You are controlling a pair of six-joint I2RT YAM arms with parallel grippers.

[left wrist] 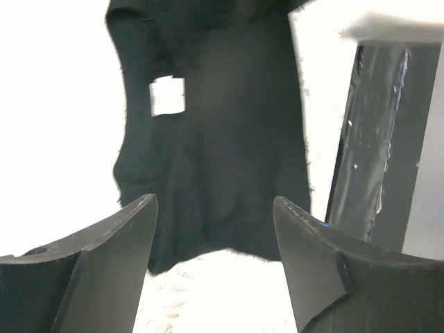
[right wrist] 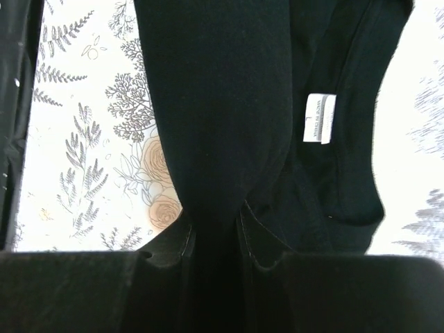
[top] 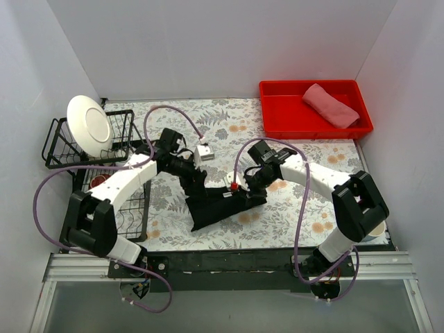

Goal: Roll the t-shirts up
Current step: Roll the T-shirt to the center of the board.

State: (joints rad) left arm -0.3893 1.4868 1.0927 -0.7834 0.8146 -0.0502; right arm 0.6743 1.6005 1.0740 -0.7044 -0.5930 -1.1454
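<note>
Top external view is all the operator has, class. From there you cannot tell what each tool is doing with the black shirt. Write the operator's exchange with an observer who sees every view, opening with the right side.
Operator: Is the right tool holding anything?
Observer: Yes. The right wrist view shows the right tool shut on a bunched fold of the black shirt.
Operator: And the left one?
Observer: The left tool is open, with its fingers apart. The shirt lies beyond them, not pinched.
Operator: Which end of the shirt is on the right side?
Observer: A side end. A white label shows inside the collar, just right of the gripped fold.
</note>
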